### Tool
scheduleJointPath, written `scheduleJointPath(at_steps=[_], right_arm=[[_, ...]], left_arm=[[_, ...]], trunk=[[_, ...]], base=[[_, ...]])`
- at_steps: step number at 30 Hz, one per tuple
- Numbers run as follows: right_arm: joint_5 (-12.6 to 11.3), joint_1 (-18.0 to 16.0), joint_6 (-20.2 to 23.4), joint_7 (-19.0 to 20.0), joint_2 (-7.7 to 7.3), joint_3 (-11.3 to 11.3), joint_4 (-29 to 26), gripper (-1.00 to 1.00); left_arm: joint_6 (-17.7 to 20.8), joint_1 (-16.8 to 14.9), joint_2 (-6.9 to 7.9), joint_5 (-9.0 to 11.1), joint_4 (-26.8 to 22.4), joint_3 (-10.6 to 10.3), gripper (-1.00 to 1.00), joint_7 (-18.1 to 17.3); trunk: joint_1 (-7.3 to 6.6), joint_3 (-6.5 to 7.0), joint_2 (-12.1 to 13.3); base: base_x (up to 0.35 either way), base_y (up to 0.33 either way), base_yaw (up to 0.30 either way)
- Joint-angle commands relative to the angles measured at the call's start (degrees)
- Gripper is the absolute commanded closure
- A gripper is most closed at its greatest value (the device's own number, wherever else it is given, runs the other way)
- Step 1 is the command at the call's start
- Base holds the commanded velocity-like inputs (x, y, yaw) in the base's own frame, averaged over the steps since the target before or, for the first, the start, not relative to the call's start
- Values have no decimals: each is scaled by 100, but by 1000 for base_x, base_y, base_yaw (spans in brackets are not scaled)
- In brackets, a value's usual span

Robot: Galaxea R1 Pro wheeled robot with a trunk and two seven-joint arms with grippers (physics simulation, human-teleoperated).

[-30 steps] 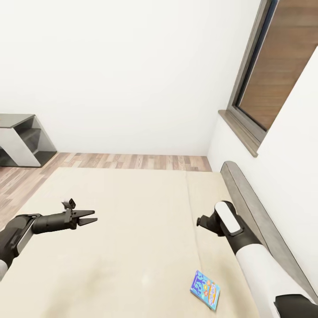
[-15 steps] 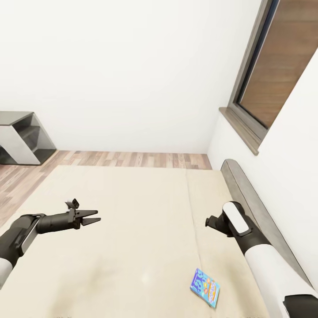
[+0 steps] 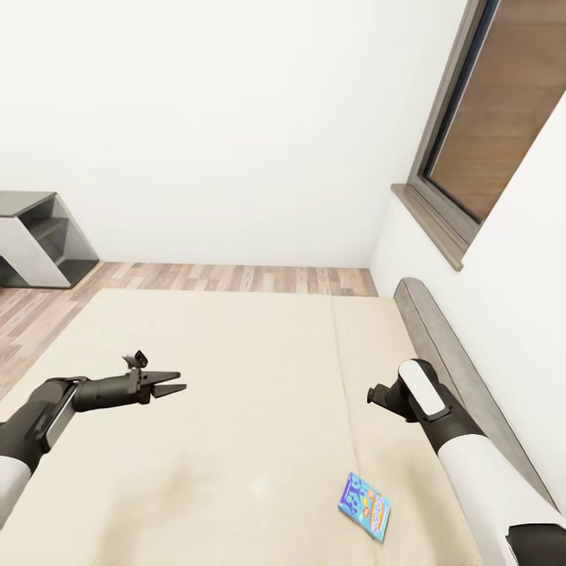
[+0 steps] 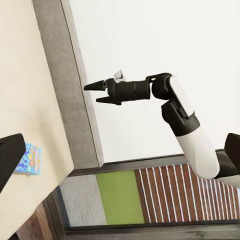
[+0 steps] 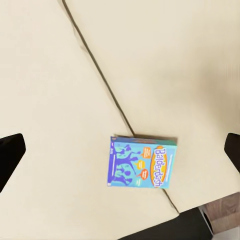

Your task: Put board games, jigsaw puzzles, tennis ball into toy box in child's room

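Observation:
A small blue board game (image 3: 365,505) lies flat on the bed's beige mattress (image 3: 236,409), near the grey headboard (image 3: 445,354). The right wrist view looks straight down on this same blue box (image 5: 142,167), printed "Balderdash", lying across a seam in the mattress. My right gripper (image 3: 376,395) hovers above the mattress, a little beyond the box, and its fingers stand open in the left wrist view (image 4: 95,93). Over the left part of the bed my left gripper (image 3: 181,381) is open and holds nothing. The table and the toy box are out of view.
A grey and white shelf unit (image 3: 38,240) stands on the wooden floor (image 3: 236,279) at the far left. White walls close the corner beyond the bed. A dark-framed window (image 3: 483,149) sits in the right wall above the headboard.
The head view has shifted slightly. My right wrist has moved a little toward the headboard, and my left gripper has edged forward over the mattress. The blue box lies where it was.

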Motion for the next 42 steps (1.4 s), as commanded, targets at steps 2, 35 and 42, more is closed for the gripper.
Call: scheduleJointPath(at_steps=[2,35,42], right_arm=[[-58,-5,6,-48,-11,25,15,-100],[78,-4,-501,642,-189,616,202,-100],[79,-4,-506,796,-209,616,223,-100]], left_arm=[[99,-3,-38,15,-127,-53,-100,-22],[535,-3,-586,16,-1246,-157,-100,-22],[536,-1,-556,33,-1250,-155,-100,-22]], trunk=[[3,-30,-12],[3,-342,-12],[3,-408,-12]], base=[[0,0,0],[0,0,0],[0,0,0]])
